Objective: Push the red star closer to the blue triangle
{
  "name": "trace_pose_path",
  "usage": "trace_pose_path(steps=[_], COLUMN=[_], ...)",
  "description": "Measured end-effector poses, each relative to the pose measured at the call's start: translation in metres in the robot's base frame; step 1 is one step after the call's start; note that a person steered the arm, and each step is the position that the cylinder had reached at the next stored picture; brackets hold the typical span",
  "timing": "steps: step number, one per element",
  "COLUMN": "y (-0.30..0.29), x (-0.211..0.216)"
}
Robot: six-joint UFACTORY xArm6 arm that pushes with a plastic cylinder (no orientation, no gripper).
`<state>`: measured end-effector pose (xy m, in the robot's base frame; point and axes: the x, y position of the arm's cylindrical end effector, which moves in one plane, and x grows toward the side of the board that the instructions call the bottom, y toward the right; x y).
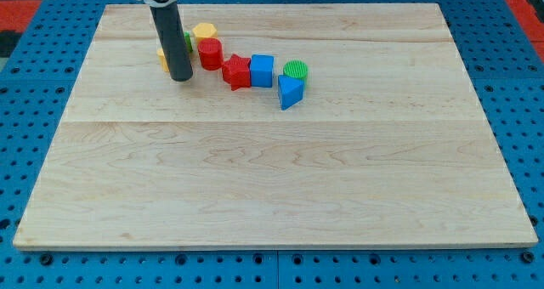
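The red star (pixel 237 71) lies in the upper middle of the wooden board, touching a blue cube (pixel 262 70) on its right. The blue triangle (pixel 290 92) lies a little further right and lower, just below a green cylinder (pixel 296 69). My tip (pixel 180 77) rests on the board to the left of the red star, with a red cylinder (pixel 210 53) between them and slightly higher. The rod rises to the view's top.
A yellow block (pixel 203 31) sits above the red cylinder. Another yellow block (pixel 161 58) and a green block (pixel 188 41) peek out from behind the rod. The board (pixel 272 178) lies on a blue pegboard table.
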<state>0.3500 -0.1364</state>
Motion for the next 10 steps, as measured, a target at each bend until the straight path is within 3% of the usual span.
trace_pose_path(steps=[3, 4, 6, 10], y=[0.058, 0.069, 0.076, 0.062], x=[-0.068, -0.068, -0.013, 0.051])
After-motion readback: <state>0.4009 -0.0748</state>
